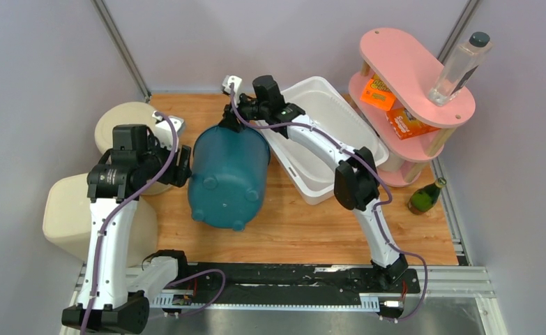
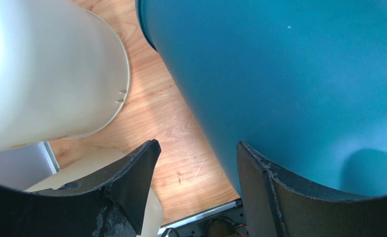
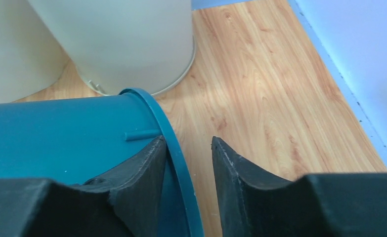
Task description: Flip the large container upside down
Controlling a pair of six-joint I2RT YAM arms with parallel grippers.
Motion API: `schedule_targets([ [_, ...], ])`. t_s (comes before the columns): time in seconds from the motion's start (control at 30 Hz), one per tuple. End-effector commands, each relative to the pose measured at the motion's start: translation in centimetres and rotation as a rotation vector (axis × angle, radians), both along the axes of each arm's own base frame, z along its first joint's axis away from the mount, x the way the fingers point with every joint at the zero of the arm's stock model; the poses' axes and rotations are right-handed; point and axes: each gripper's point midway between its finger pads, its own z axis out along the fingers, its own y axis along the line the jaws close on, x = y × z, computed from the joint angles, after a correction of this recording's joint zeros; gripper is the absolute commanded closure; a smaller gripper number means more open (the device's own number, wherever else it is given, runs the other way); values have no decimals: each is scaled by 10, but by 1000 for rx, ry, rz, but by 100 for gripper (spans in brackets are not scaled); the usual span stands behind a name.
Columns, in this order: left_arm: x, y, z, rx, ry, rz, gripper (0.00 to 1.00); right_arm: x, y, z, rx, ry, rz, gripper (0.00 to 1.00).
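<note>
Wooden worktop [image 1: 298, 223] enclosed by grey walls. The large container [image 1: 228, 174], teal, sits at centre, tipped over: footed base turned up and toward 6 o'clock, rim toward 12 o'clock.

Right claw [image 3: 187, 140]: positioned at the container's 12 o'clock, on the rim. Fingers partly apart. The rim passes through the gap, close against one finger [image 3: 142, 177], which lies over the outer wall. Bare worktop shows between the rim and the other finger, so the rim is not clamped.

Left claw [image 2: 196, 148]: positioned at the container's 9 o'clock. Fingers well apart, nothing held. One finger [image 2: 265, 187] lies along the teal wall; actual contact cannot be confirmed.

Two cream bins [image 1: 127, 122] stand at 9 o'clock of the container, and a white tub [image 1: 325, 132] at its 2 o'clock.
</note>
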Motion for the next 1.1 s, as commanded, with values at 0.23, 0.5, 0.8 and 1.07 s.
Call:
schedule_targets([
  [0.23,6,-9,53,-44,-129,-33,31,12,-26,-144,-280,205,-179,31],
  [0.5,-27,-56,101,-162,-223,-361,29,28,-29,-173,-331,198,-238,28],
  [0.8,0,-47,67,-143,-159,-285,29,46,-28,-153,-289,174,-304,22],
  [1.07,-5,-55,67,-172,-158,-342,27,61,-37,-69,-147,129,-322,17],
])
